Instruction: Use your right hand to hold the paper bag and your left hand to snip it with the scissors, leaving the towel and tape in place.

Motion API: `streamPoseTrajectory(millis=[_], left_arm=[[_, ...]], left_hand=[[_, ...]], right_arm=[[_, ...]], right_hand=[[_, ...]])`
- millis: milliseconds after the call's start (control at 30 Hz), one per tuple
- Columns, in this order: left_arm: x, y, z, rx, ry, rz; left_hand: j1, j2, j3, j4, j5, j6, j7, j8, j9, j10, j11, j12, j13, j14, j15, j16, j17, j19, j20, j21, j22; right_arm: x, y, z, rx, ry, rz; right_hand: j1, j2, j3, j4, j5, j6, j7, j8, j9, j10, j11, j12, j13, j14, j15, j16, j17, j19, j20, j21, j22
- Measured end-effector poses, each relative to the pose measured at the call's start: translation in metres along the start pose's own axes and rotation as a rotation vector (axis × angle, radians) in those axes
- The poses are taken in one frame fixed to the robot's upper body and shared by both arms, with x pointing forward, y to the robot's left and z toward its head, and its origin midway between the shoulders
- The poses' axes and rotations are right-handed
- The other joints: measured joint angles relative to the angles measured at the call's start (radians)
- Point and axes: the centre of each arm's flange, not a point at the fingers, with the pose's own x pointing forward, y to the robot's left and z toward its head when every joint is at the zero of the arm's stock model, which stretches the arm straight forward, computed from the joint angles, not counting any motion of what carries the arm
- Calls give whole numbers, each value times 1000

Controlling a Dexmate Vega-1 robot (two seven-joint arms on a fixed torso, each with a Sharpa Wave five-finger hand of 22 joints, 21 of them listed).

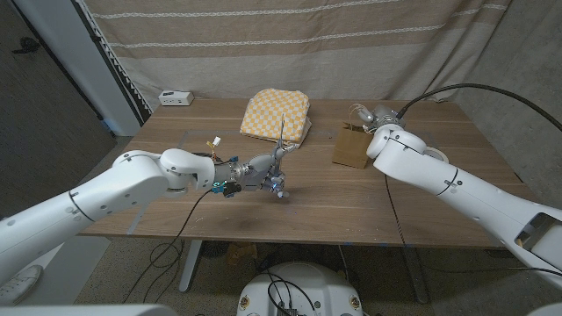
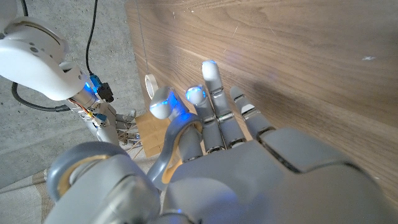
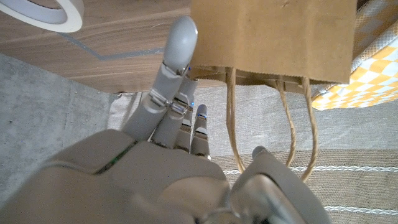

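Right hand (image 3: 180, 168), fingers spread, holding nothing, sits just beside the upright paper bag (image 1: 350, 147); left hand (image 1: 269, 175) grips the scissors (image 1: 281, 142).

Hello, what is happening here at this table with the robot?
A two-armed robot is working at a wooden table. Its left hand holds scissors, blades pointing up, near the middle of the table. Its right hand is at the handles of a brown paper bag that stands upright; the wrist view shows its fingers beside the handles, not clearly closed on them. The checkered towel and the tape roll lie untouched. No cut yet.
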Motion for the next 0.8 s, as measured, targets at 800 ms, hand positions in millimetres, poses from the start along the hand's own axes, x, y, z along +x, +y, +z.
streamPoseTrajectory(millis=[800], left_arm=[[-1, -2, -3, -5, -5, 0]], left_hand=[[-2, 2, 4, 4, 0, 0, 0, 0, 0, 0, 0, 25, 28, 0, 0, 11, 0, -5, -5, 0, 5]], right_arm=[[9, 13, -17, 133, 32, 121]], right_hand=[[400, 116, 431, -103, -68, 60, -17, -25, 33, 28, -15, -28, 12, -347, 91, -86, 59, 1, -1, -230, -323]])
